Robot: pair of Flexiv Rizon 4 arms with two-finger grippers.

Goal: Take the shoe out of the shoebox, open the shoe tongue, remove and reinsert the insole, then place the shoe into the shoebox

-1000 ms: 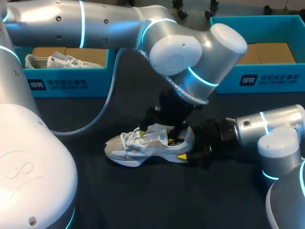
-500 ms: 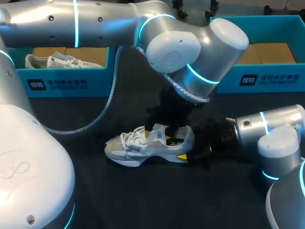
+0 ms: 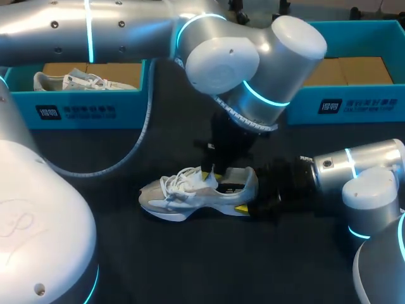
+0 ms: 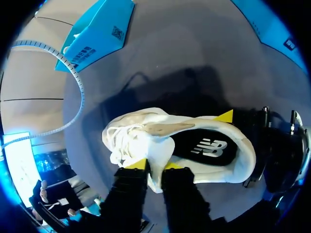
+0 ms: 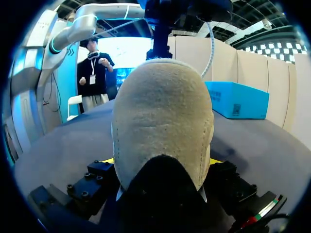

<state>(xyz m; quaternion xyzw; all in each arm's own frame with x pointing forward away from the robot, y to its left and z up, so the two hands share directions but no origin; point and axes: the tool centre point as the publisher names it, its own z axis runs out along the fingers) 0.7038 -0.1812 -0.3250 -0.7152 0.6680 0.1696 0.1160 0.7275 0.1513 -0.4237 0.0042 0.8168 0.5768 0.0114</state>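
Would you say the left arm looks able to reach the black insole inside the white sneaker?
Probably not yet: the left hand is shut on the white fabric tongue. The black insole lies uncovered, so after releasing, likely yes.

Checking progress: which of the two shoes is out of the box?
The shoe on the table; the other shoe sits inside the left shoebox.

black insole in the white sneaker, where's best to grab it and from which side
Probably its heel-end edge, from above through the white sneaker's opening: the black insole lies flat and exposed there, its front hidden under the white tongue pinched in the left gripper. The right gripper clamps the heel.
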